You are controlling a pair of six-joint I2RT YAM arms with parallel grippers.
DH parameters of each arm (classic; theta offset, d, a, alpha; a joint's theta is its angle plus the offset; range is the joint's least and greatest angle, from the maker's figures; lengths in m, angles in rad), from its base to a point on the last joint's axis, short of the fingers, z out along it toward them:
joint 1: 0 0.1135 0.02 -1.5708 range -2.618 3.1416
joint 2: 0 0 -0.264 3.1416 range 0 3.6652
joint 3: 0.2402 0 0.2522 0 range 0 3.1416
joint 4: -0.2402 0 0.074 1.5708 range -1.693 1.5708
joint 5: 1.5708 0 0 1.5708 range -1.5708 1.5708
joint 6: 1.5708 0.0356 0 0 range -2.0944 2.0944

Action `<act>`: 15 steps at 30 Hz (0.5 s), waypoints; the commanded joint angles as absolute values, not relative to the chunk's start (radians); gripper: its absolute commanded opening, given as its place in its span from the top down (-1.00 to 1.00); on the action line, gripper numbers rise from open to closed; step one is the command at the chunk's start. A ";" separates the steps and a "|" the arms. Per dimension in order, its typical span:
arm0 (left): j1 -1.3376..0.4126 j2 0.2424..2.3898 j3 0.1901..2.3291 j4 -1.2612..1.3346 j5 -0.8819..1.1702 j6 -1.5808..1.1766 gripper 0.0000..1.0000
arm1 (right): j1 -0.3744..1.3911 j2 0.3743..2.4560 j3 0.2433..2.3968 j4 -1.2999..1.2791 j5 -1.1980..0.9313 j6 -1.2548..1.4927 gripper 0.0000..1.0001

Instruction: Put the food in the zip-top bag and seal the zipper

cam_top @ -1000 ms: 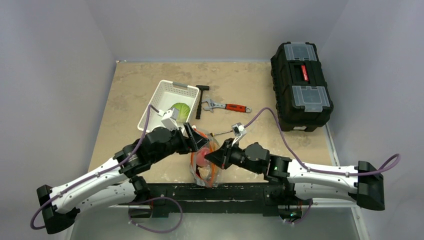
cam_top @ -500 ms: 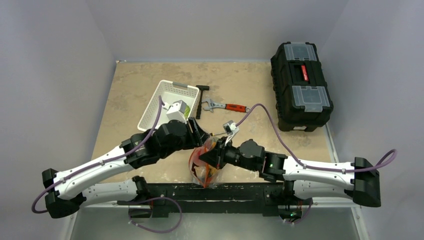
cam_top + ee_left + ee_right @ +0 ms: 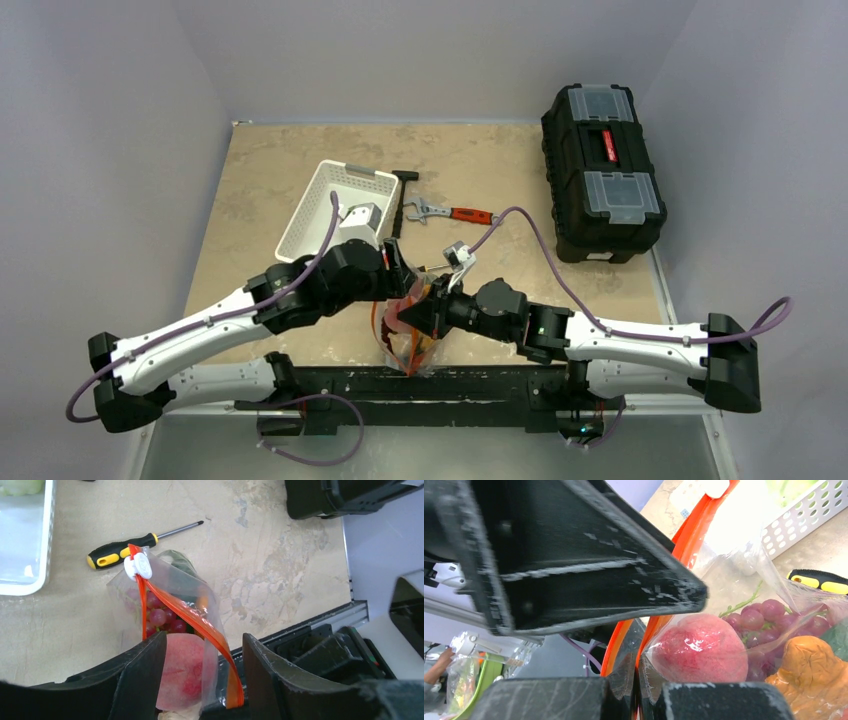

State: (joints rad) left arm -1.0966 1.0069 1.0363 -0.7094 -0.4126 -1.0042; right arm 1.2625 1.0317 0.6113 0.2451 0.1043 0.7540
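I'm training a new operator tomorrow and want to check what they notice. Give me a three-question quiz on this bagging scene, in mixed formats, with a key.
1. True or false: the cabbage is inside the bag.
2. Which tool lies nearest the bag? A pliers; B screwdriver; C saw.
3. Fill in: the right gripper is shut on the bag's ___.

Key: 1 false, it lies in the basket. 2 B. 3 zipper.
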 commanded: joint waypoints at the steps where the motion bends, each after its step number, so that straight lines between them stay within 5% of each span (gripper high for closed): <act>1: -1.102 0.912 1.088 -0.665 -0.359 -0.864 -0.14 | 1.267 1.007 0.638 0.256 0.116 0.732 1.00; 10: -1.020 0.897 1.118 -0.783 -0.383 -0.843 -0.49 | 1.268 1.012 0.643 0.264 0.103 0.732 1.00; 15: -1.000 1.001 1.164 -0.776 -0.367 -0.859 -0.53 | 1.267 1.011 0.644 0.263 0.101 0.732 1.00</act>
